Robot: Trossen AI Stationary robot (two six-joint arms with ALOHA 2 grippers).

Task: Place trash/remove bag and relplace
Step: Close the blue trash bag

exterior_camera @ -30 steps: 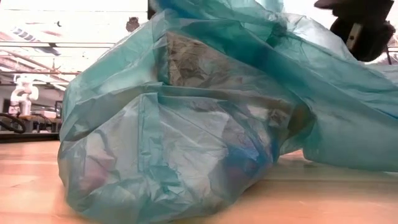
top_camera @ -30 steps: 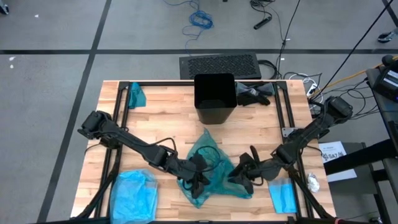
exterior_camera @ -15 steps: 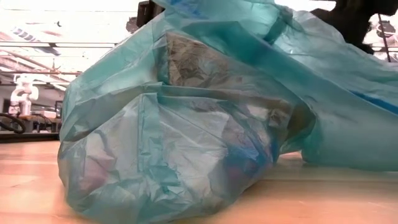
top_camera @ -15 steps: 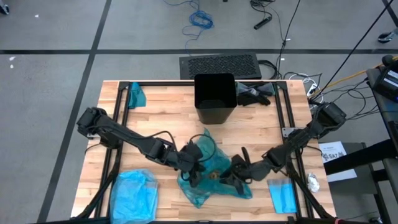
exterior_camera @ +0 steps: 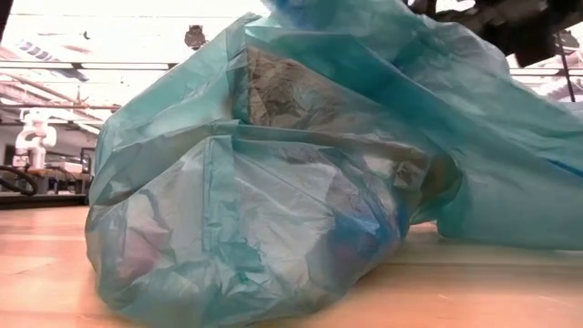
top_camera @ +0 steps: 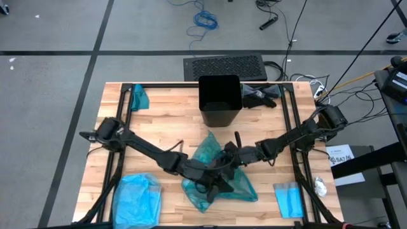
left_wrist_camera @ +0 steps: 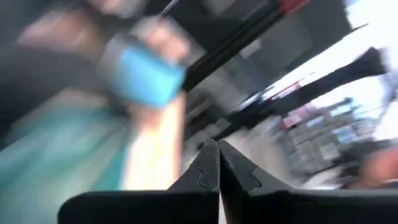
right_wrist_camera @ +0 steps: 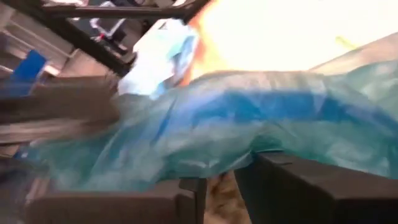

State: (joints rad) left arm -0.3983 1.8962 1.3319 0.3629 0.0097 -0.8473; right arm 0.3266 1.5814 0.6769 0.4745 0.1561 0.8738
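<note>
Wooden tabletop (top_camera: 165,121) on a grey floor, with a black bin (top_camera: 220,100) standing upright at the far edge and paler blue bags laid at both near corners. Teal bag (top_camera: 213,170) slumped at the middle of the near half, its far tip almost reaching the bin, with crumpled trash (exterior_camera: 287,96) seen dimly through its wall in the low view. Left gripper (top_camera: 216,186) is found on the bag's near part with fingers pressed together and nothing seen between them; right gripper (top_camera: 230,152) is set at the bag's upper edge, fingers narrowly parted (right_wrist_camera: 219,186), whether plastic is pinched cannot be told.
</note>
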